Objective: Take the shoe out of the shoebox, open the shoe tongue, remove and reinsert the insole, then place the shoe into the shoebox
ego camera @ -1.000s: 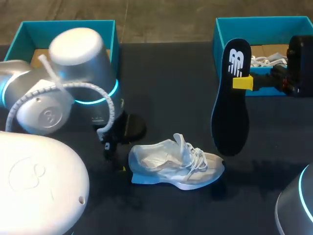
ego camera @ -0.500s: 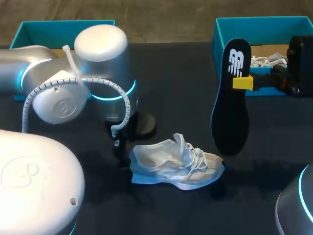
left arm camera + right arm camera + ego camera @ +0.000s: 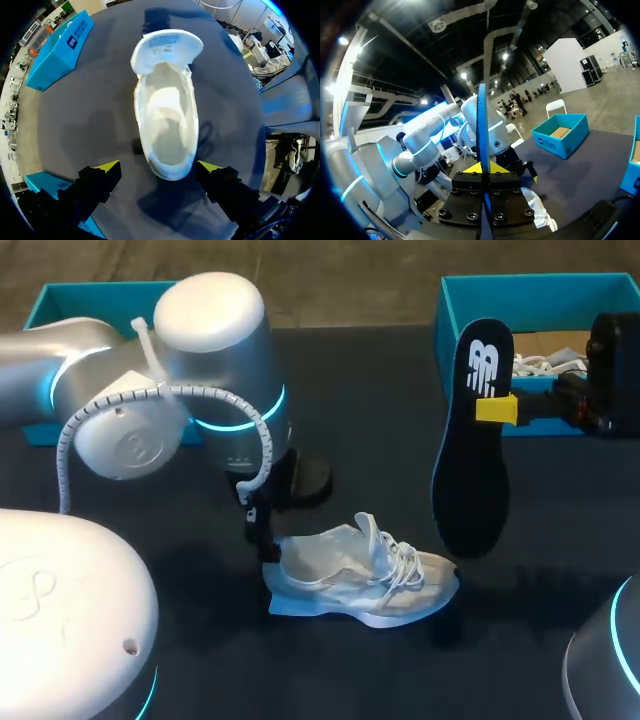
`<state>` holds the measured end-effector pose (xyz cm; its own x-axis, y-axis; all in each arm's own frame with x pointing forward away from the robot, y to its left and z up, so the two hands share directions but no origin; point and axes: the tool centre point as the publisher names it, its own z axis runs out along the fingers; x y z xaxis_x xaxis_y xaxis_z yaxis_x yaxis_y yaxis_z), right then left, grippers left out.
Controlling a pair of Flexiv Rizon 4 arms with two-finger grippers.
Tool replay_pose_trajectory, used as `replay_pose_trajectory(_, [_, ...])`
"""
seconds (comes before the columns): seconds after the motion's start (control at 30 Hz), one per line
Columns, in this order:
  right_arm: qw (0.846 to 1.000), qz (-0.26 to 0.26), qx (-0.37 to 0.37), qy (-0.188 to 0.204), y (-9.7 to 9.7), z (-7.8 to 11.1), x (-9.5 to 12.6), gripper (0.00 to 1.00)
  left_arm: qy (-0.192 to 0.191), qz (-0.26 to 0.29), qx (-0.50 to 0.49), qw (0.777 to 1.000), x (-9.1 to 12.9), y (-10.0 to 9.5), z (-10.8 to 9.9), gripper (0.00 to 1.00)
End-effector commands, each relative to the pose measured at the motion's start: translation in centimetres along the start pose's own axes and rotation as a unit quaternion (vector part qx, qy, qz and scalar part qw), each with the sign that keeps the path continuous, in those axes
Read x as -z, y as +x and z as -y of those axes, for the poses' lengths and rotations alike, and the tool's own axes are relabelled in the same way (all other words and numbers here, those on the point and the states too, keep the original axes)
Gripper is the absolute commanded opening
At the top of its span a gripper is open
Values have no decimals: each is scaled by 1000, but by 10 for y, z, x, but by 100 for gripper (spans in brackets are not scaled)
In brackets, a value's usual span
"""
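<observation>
The head view shows the shoe (image 3: 360,575) standing on its sole on the dark table (image 3: 380,390), out of both boxes, heel toward my left arm and toe toward the right. The insole (image 3: 472,440) hangs upright in the air above the toe, well clear of the shoe. That view hides the left gripper (image 3: 258,528) almost wholly: only its dark fingers show, down at the heel, and how wide they stand cannot be read there.

The left wrist view settles it. The left gripper (image 3: 159,166) has its fingers spread wide, one yellow tip on each side of the heel, with a gap between each tip and the shoe (image 3: 167,125); it holds nothing. This view also looks straight into the shoe's mouth (pale and bare inside), with the tongue (image 3: 167,47) folded out past the far end.

The right wrist view gives the insole (image 3: 481,125) edge-on, a thin dark line rising from between the two yellow tips. The right gripper (image 3: 483,169) is closed narrow on it, both fingers pressing its faces; in the head view the same grip (image 3: 497,408) sits near the insole's upper end, below the white logo. Past the fingers a bit of the white shoe (image 3: 537,212) shows on the table.

One teal box (image 3: 100,295) stands behind my left arm, the other (image 3: 540,300) behind the right gripper.
</observation>
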<state>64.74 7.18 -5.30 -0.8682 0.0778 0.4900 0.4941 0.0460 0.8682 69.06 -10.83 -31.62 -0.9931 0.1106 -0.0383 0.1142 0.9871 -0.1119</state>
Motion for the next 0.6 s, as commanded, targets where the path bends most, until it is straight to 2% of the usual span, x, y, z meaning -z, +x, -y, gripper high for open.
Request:
replay_pose_trajectory(0.03, [1000, 0, 0, 0, -1, 0, -1, 0, 0, -6, -1, 1000, -6, -10, 11, 100])
replay_pose_trajectory(0.33, [1000, 0, 0, 0, -1, 0, -1, 0, 11, -16, -11, 1000, -16, -13, 28, 100])
replay_pose_trajectory(0.6, [1000, 0, 0, 0, -1, 0, -1, 0, 6, -3, -9, 1000, -34, -19, 43, 100])
